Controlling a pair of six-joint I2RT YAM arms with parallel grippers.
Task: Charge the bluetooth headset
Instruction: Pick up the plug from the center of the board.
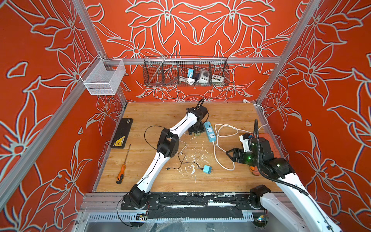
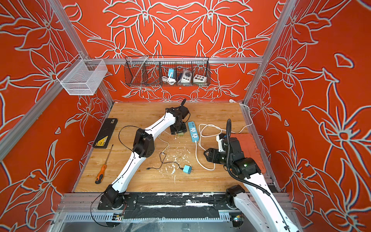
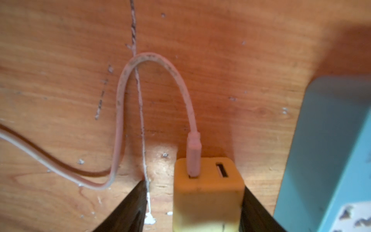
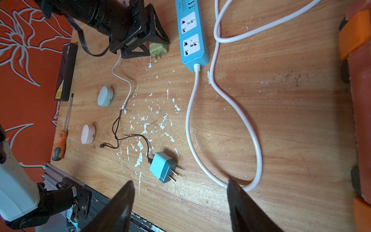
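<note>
A white earbud case [image 4: 105, 96] and a paler second case [image 4: 88, 134] are seen lying loose on the worktop [image 4: 281, 120]. The yellow charger [image 3: 206, 200] is straddled by the left tool [image 3: 194, 184], which is parted, with one finger touching. The blue power strip [image 1: 209, 131] is set just beside it. The right tool [image 4: 180, 180] is held wide and empty.

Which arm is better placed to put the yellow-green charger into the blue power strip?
Left. The left pincer straddles the charger beside the power strip; the right pincer hangs open farther off, above the white cord.
</note>
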